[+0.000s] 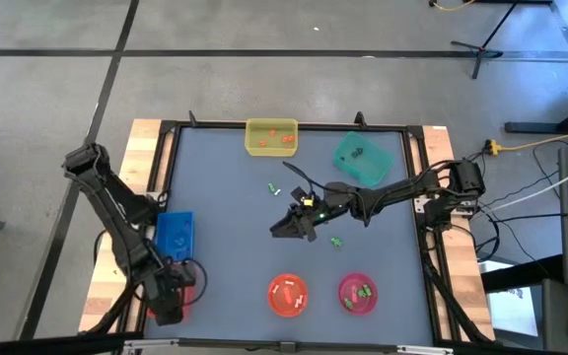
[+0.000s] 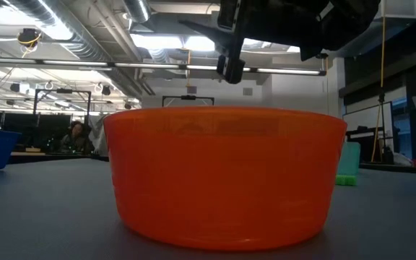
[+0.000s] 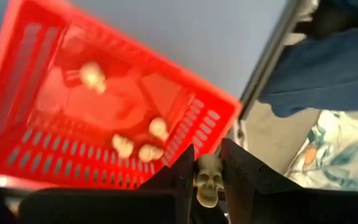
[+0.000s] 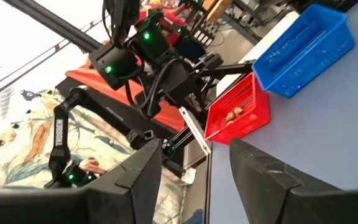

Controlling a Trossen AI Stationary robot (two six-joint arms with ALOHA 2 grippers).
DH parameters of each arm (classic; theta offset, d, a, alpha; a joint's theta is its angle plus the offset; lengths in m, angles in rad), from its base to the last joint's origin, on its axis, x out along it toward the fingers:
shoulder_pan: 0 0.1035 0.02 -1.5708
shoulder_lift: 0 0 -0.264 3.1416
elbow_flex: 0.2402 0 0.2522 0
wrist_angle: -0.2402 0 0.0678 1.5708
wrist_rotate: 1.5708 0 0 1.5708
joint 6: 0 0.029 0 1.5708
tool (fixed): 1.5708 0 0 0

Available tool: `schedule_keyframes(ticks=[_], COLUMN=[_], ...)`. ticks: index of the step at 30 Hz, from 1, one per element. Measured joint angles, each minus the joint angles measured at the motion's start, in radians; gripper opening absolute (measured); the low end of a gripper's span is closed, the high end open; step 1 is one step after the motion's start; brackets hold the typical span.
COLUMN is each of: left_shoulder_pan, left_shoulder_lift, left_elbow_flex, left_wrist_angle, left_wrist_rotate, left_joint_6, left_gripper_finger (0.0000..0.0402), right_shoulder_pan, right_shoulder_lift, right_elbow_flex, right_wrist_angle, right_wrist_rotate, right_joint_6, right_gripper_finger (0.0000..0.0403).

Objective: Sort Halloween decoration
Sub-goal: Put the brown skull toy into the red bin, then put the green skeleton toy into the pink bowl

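Observation:
A tiny beige skull (image 3: 208, 182) sits between the fingers of my left gripper (image 3: 207, 157), which hangs over the near right corner of a red basket (image 3: 67, 152) at the table's near left. Several more beige skulls (image 3: 135, 144) lie on the basket's floor. My right gripper (image 4: 195, 152) stands open and holds nothing above the middle of the table (image 1: 286, 229). Loose green trinkets (image 1: 272, 187) lie on the mat, and another green one (image 1: 336, 241) lies beside my right gripper. My left gripper pinches the beige skull by its two sides (image 3: 199, 179) between its two fingers. The fingers slant steeply down from above. The skull is lifted clear, above the red basket's rim.
A blue basket (image 1: 174, 235) stands just beyond the red one. At the far edge are a yellow tray (image 1: 271, 136) and a teal bowl (image 1: 363, 158). Near the front edge are an orange bowl (image 1: 288, 294) and a pink bowl (image 1: 357, 293).

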Motion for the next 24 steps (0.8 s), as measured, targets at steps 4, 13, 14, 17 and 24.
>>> schedule_keyframes(ticks=[4,13,14,17,24], left_shoulder_pan=[-0.029,-0.034,-0.034,-0.034,-0.033], left_shoulder_lift=[0.0,0.0,0.0,0.0,0.0], left_elbow_flex=[0.0,0.0,0.0,0.0,0.0], left_wrist_angle=[-0.058,-0.1,-0.101,-0.101,-0.101], left_wrist_rotate=[-0.04,-0.055,-0.056,-0.079,-0.191], left_joint_6=[-0.136,-0.272,-0.272,-0.272,-0.272], left_gripper_finger=[0.0047,0.0108,0.0117,0.0141,0.0176], right_shoulder_pan=[0.001,0.001,0.001,0.001,0.001], right_shoulder_lift=[0.0,0.0,0.0,0.0,0.0], right_elbow_flex=[0.0,0.0,0.0,0.0,0.0], right_wrist_angle=[0.0,0.002,0.002,0.007,0.008], right_wrist_rotate=[0.031,0.043,0.043,0.043,0.043], right_joint_6=[0.001,0.002,0.003,0.003,0.002], right_gripper_finger=[0.0186,0.0186,0.0186,0.0186,0.0186])
